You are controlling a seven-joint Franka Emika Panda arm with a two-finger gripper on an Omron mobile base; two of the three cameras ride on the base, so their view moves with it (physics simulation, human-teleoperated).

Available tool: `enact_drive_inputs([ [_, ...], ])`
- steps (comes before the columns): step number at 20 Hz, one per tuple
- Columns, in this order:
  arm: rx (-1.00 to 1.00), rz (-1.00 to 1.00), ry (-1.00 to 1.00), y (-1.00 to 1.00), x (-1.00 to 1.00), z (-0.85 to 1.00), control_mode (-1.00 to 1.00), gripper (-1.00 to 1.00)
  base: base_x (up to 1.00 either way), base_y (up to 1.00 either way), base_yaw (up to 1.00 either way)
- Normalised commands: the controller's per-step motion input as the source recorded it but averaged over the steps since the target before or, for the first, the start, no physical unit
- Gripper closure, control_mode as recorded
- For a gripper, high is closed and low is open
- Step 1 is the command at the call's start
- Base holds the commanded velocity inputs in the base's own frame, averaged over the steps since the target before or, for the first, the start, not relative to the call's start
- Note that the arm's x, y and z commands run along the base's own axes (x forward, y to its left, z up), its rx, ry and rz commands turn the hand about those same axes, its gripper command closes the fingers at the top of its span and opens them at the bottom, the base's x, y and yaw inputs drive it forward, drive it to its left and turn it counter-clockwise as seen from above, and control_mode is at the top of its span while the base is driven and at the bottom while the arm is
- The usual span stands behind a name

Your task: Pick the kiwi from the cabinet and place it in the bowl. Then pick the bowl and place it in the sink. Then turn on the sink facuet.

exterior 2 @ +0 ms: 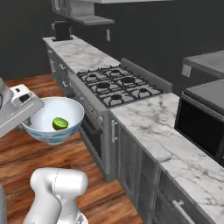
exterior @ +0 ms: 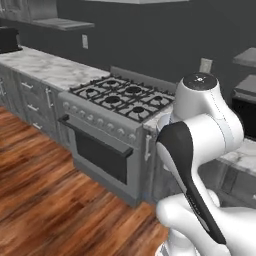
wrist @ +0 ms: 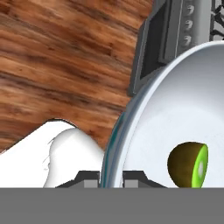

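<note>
The bowl (exterior 2: 46, 114), white inside and pale blue outside, hangs in the air over the wooden floor in front of the oven. The kiwi (exterior 2: 60, 124) lies inside it, green cut face showing; in the hand view the kiwi (wrist: 189, 164) rests low in the white bowl (wrist: 183, 100). My gripper (wrist: 111, 178) is shut on the bowl's rim, one fingertip on each side of the wall, and grips the bowl's left edge (exterior 2: 29, 119). A grey cabinet shelf slab (exterior 2: 204, 61) sits above the microwave. The sink and the sink facuet are out of view.
A gas stove (exterior 2: 117, 85) with its oven (exterior: 102, 150) stands close right of the bowl. Marble counter (exterior 2: 153, 127) runs on both sides, with a black-fronted microwave (exterior 2: 199, 127) on the right part. Open wooden floor (exterior: 35, 190) lies to the left.
</note>
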Motion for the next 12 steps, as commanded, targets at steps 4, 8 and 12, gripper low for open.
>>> enact_drive_inputs([
  [4, 0.0, 0.0, 0.0, 0.0, 0.0, 0.0, 1.0, 1.0, 0.16, -0.08, 0.73],
  [8, 0.0, 0.0, 0.0, 0.0, 0.0, 0.0, 1.0, 1.0, 0.2, -0.09, 0.75],
  [12, 0.0, 0.0, 0.0, 0.0, 0.0, 0.0, 1.0, 1.0, 0.22, -0.05, 0.76],
])
